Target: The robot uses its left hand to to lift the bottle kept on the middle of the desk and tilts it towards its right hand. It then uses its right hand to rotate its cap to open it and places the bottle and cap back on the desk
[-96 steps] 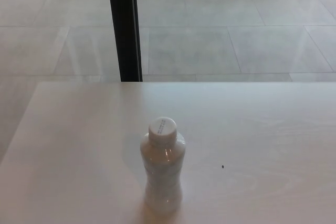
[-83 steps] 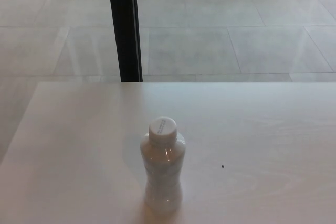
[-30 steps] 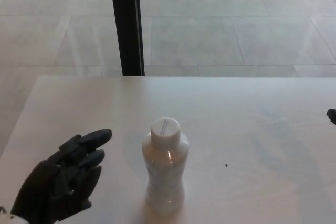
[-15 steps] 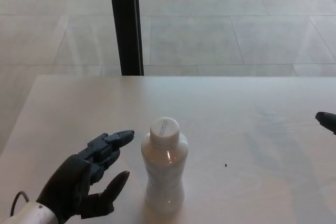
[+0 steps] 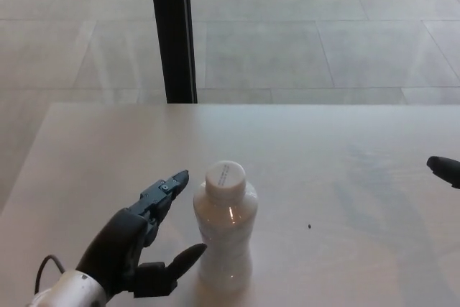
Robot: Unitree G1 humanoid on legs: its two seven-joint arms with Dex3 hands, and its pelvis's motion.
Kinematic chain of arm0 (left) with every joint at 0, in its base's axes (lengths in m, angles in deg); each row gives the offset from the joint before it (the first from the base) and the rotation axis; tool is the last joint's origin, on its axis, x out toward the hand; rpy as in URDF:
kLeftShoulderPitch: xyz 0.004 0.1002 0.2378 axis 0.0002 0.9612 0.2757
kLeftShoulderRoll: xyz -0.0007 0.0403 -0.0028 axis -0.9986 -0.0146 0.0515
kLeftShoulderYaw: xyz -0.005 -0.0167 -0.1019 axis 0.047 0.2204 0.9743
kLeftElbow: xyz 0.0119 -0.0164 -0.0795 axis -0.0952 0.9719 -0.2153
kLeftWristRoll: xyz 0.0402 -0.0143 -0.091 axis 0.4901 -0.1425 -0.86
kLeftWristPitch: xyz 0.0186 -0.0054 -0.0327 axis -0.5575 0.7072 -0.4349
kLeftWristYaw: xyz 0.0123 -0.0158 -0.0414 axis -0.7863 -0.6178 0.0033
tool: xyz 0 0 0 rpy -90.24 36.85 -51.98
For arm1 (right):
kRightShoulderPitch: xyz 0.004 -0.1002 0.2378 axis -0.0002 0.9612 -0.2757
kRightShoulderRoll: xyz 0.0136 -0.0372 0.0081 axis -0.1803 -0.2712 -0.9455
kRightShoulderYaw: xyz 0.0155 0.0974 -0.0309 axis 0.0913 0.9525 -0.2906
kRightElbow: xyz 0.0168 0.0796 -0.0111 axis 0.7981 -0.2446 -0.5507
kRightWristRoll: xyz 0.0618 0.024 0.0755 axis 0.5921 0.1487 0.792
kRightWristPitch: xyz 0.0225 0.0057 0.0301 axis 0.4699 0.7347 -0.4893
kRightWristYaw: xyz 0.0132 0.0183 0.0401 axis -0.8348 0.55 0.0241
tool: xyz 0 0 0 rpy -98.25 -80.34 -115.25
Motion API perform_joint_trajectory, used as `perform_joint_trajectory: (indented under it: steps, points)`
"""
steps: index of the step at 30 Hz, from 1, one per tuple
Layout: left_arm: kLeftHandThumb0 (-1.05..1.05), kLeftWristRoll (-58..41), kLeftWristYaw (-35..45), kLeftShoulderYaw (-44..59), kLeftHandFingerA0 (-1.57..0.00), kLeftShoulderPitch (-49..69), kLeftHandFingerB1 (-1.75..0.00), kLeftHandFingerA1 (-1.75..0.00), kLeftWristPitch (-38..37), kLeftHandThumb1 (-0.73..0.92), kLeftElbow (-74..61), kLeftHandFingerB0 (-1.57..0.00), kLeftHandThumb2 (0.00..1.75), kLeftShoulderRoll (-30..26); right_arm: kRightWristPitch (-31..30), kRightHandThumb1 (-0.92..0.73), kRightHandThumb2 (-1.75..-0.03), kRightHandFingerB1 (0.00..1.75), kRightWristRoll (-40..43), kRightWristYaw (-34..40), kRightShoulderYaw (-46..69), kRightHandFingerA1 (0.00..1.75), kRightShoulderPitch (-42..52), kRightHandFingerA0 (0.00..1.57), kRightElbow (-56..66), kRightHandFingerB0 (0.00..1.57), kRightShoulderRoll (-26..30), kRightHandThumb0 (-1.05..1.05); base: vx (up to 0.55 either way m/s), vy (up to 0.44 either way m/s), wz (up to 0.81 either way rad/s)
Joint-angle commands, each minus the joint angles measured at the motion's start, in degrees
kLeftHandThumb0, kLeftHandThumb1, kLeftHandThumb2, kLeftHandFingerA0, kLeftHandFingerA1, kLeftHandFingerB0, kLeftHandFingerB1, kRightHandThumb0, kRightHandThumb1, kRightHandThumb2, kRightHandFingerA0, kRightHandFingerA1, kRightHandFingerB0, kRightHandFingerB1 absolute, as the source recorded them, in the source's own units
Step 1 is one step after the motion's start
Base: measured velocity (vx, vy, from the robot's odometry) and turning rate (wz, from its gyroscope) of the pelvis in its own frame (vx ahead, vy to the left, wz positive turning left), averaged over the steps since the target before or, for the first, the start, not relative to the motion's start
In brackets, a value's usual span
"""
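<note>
A small white bottle (image 5: 226, 234) with a white cap (image 5: 225, 175) stands upright near the front middle of the pale desk (image 5: 345, 199). My left hand (image 5: 140, 239) is open just left of the bottle, fingers spread toward it, thumb close to the bottle's middle; whether it touches I cannot tell. Only a black fingertip of my right hand (image 5: 445, 169) shows at the right edge, well away from the bottle.
A black vertical post (image 5: 172, 30) rises behind the desk's far edge over a tiled floor. A tiny dark speck (image 5: 310, 226) lies on the desk right of the bottle.
My left hand has come in from the lower left and closed in on the bottle, thumb now near its middle. A right fingertip has entered at the right edge. The camera shifted slightly.
</note>
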Motion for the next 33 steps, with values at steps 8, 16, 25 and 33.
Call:
perform_joint_trajectory:
  steps: [8, 16, 25, 33]
  points:
    - [-1.04, 2.8, -1.1, -1.2, 0.00, 0.7, 0.00, 0.00, 1.1, 0.47, 1.8, 0.00, 0.74, 0.2, -0.4, -0.75, -0.63, 0.30, -0.7, 1.5, 0.0, 0.60, 0.1, 0.41, 0.9, 0.29, -0.8, -0.71, 0.00, 0.000, 0.00]
    - [-1.03, 3.1, -1.2, -1.7, 0.00, -1.2, 0.00, -0.32, 2.3, 0.59, 2.7, 0.00, 0.98, 1.2, 0.2, -0.76, -0.63, 0.30, -2.7, 2.9, -1.1, 0.59, -0.2, 0.39, 0.9, 0.32, -1.6, -0.67, 0.00, 0.000, 0.00]
    - [-1.03, 4.5, -2.2, -4.0, 0.00, -4.8, 0.00, -0.25, 6.2, 0.59, 3.0, 0.00, 0.96, 3.3, 0.4, -0.75, -0.63, 0.31, -3.4, 3.3, -2.4, 0.63, 0.4, 0.38, 1.5, 0.34, -2.6, -0.69, 0.00, 0.000, 0.00]
    - [-1.00, 5.5, -4.6, -4.5, 0.00, -7.5, 0.00, -0.23, 7.8, 0.59, 4.4, 0.00, 0.98, 7.6, -0.2, -0.75, -0.63, 0.32, -4.0, 3.4, -2.6, 0.62, 0.6, 0.35, 1.8, 0.34, -3.0, -0.67, 0.00, 0.000, 0.00]
